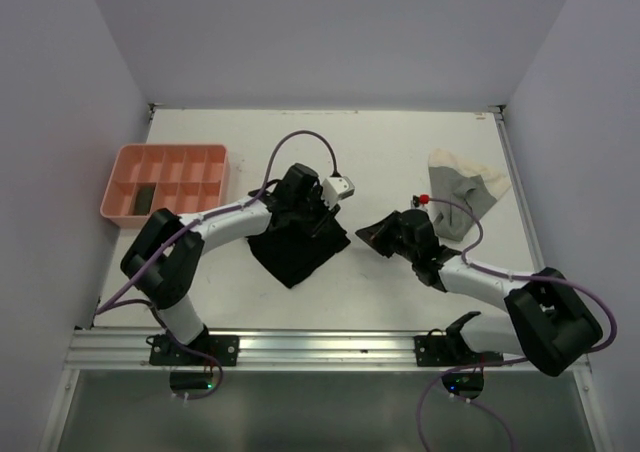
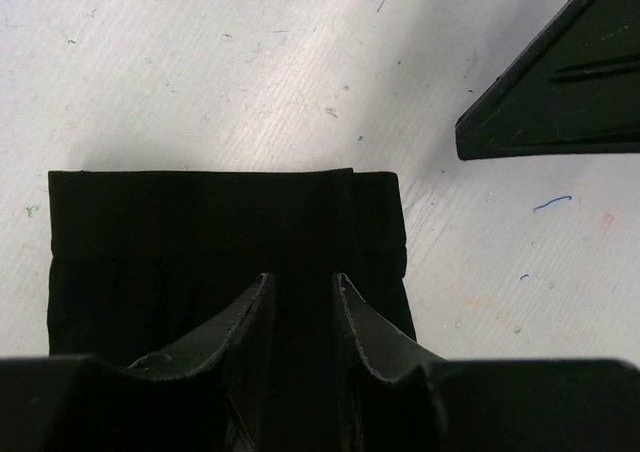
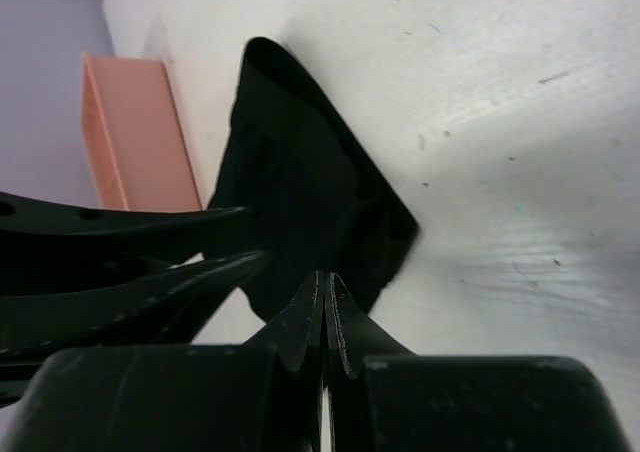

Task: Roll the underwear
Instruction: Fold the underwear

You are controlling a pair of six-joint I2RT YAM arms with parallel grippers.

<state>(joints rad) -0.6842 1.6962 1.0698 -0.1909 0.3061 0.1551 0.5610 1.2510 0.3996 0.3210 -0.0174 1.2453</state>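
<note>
For a tight roll, I judge the black underwear [image 1: 298, 250] at the centre of the table [image 1: 400, 152] needs its edge pinched evenly and turned without skew. The left gripper [image 2: 300, 284] tilts down over it, jaws apart above the cloth; the right gripper [image 3: 325, 284], jaws together and empty, lies low just beside

Black underwear [image 1: 298, 247] mid-table: plain, faint vertical ribbing, smoother band along one edge (clearest from the left wrist). Cream underwear [image 1: 465, 194] toward the far right corner: beige-grey, darker grey in the folds. Tray [image 1: 165, 182] at the left edge: salmon pink, with a dark item [image 1: 145, 197] in a near compartment. Table [image 1: 400, 152]: white, tiny specks, a blue pen squiggle [image 2: 552, 204]. Left gripper [image 2: 302, 280] and right gripper [image 3: 325, 277]: black. Arms [image 1: 225, 222]: white links, black joints, purple cables [image 1: 290, 142]. Red dot [image 1: 424, 200] on the right arm. Rail [image 1: 330, 347] at the near edge: silver. Walls [image 1: 60, 92]: pale lilac-grey.
</note>
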